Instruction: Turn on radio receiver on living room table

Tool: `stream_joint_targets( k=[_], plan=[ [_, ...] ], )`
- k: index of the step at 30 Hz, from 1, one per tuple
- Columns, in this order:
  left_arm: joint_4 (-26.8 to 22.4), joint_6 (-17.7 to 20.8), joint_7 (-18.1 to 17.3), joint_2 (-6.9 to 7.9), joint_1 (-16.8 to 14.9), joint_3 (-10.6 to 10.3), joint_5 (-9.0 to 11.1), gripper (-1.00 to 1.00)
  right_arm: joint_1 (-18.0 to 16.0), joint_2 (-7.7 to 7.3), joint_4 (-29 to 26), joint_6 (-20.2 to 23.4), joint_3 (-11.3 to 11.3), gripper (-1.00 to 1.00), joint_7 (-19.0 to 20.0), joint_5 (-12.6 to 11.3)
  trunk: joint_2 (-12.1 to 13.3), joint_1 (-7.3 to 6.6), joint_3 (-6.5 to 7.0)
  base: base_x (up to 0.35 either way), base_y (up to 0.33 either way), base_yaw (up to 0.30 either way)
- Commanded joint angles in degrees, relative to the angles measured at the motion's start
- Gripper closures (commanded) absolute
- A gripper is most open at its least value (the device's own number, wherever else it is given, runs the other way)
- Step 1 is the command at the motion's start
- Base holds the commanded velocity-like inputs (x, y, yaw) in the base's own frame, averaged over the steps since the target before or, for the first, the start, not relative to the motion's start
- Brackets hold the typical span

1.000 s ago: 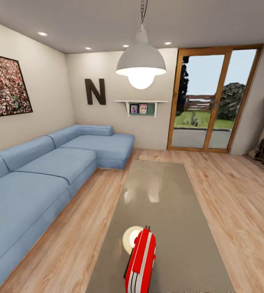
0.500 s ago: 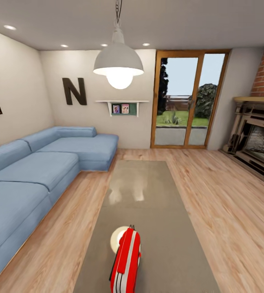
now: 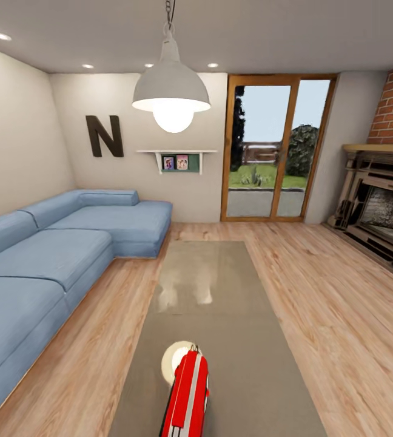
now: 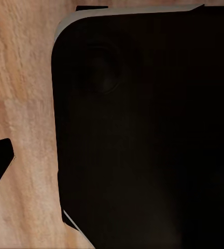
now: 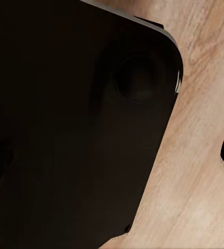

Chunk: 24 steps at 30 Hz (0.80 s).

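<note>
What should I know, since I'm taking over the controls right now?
Jaws: neither arm's can be judged open or shut; both wrist views look past dark robot bodywork at wood floor.
Things: the radio receiver stands upright at the near end of the table, narrow striped edge toward the robot, the lamp's reflection just behind it. Blue sofa at left, fireplace at right.
Done: radio in sight.
Left: bring an arm up, reach the radio, switch it on.

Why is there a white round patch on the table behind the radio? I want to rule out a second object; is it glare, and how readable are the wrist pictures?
Head view: the patch is the pendant lamp mirrored in the glossy table, just beyond the radio receiver. Both wrist views: mostly dark, featureless body over wood floor; gripper states unreadable.
</note>
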Motion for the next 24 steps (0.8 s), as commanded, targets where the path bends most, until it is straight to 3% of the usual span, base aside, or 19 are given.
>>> stream_joint_targets(
  k=[1, 8, 17, 24],
  plan=[
    [0.0, 0.0, 0.0, 0.0, 0.0, 0.0, 0.0, -1.0, 0.0, 0.0, 0.0, 0.0, 0.0, -1.0, 0.0, 0.0, 0.0, 0.0, 0.0, 0.307, 0.089, -0.001],
    [0.0, 0.0, 0.0, 0.0, 0.0, 0.0, 0.0, -1.0, 0.0, 0.03, 0.0, 0.0, 0.0, -1.0, 0.0, 0.0, 0.0, 0.0, 0.0, 0.208, 0.041, 0.0],
    [0.0, -0.1, 0.0, 0.0, 0.0, 0.2, 0.0, -1.0, 0.0, 0.05, 0.0, 0.0, -0.1, -1.0, 0.0, 0.0, 0.0, 0.0, 0.0, 0.013, 0.153, 0.0],
    [0.0, -0.1, 0.0, 0.0, 0.0, 0.2, 0.0, -1.0, 0.0, 0.06, 0.0, 0.0, 0.0, -1.0, 0.0, 0.0, 0.0, 0.0, 0.0, 0.0, 0.027, 0.0]
  ],
)
